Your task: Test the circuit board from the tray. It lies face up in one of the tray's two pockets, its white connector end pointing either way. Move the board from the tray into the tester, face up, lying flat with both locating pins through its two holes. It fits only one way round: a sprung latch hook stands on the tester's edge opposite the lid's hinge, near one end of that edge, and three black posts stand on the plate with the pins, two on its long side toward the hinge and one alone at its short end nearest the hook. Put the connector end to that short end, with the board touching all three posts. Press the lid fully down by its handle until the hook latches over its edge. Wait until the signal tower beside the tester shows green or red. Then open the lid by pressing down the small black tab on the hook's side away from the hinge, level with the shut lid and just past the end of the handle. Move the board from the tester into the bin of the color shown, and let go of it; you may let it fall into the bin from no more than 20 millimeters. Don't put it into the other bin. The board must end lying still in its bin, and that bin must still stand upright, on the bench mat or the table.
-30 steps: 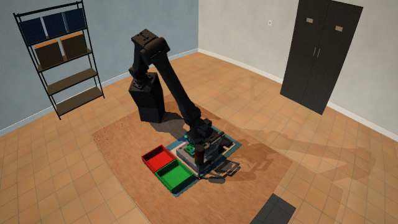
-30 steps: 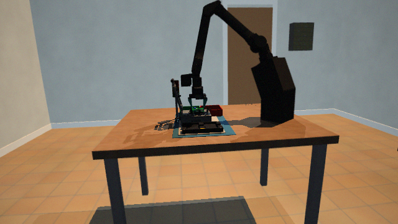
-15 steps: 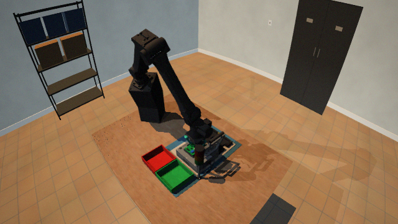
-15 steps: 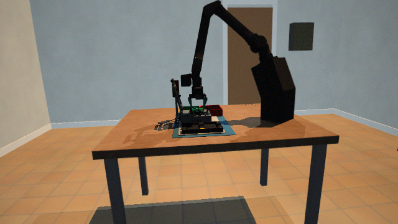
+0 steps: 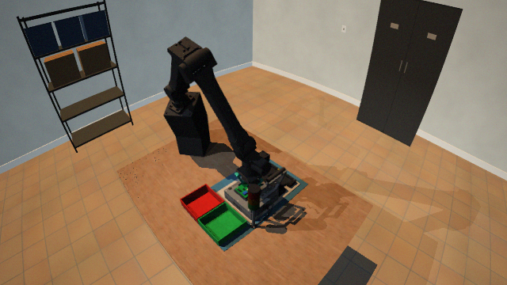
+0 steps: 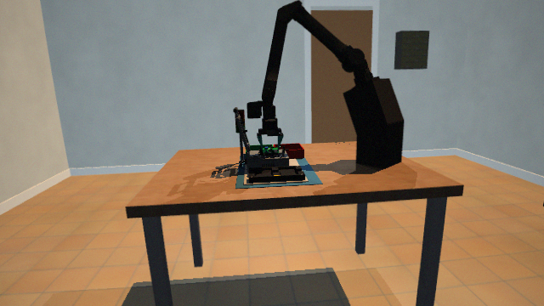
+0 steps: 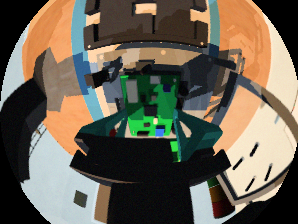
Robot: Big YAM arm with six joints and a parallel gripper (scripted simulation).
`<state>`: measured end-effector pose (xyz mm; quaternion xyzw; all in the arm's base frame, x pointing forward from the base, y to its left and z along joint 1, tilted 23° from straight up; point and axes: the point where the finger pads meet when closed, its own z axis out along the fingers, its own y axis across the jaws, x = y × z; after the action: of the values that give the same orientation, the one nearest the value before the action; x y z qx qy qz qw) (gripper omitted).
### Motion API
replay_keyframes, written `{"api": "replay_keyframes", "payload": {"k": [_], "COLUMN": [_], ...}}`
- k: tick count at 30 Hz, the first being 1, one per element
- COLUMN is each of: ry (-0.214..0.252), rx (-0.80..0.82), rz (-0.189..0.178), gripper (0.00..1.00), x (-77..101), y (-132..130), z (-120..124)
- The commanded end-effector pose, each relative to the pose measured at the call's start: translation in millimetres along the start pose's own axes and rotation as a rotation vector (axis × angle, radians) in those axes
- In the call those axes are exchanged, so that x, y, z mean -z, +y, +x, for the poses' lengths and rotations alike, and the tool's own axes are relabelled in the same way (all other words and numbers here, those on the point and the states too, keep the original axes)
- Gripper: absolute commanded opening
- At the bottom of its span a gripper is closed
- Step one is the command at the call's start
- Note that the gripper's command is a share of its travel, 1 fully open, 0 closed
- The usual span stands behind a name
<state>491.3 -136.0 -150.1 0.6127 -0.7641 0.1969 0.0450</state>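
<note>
The circuit board (image 5: 242, 191) (image 6: 269, 150) (image 7: 150, 97) lies face up at the tester (image 5: 238, 202) (image 6: 268, 161); whether it sits fully down on both pins is hidden. My gripper (image 6: 270, 145) (image 7: 150, 111) comes down over it, with a teal finger against each long edge and no visible gap, and looks shut on the board. The lid (image 6: 242, 132) stands open. The tray (image 6: 276, 174) (image 7: 145, 30) lies beside the tester. The signal tower (image 5: 253, 198) (image 7: 218, 195) shows no clearly lit lamp. Posts and hook are too dark to make out surely.
The red bin (image 5: 203, 201) (image 6: 295, 150) and the green bin (image 5: 223, 222) stand upright side by side, at the tester's end away from the tray. The signal tower and the raised lid stand close to the hand. The blue mat (image 5: 299, 186) (image 6: 314, 178) lies under the equipment.
</note>
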Motion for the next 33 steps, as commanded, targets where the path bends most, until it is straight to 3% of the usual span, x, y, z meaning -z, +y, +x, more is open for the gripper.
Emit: {"api": "replay_keyframes", "payload": {"k": [1, 33], "ry": [-0.001, -0.001], "rx": [-0.009, -0.007], "rz": [0.006, 0.005], "gripper": [0.72, 0.72], "x": [-1.8, -4.0], "y": [-6.0, -6.1], "z": [6.5, 5.9]}}
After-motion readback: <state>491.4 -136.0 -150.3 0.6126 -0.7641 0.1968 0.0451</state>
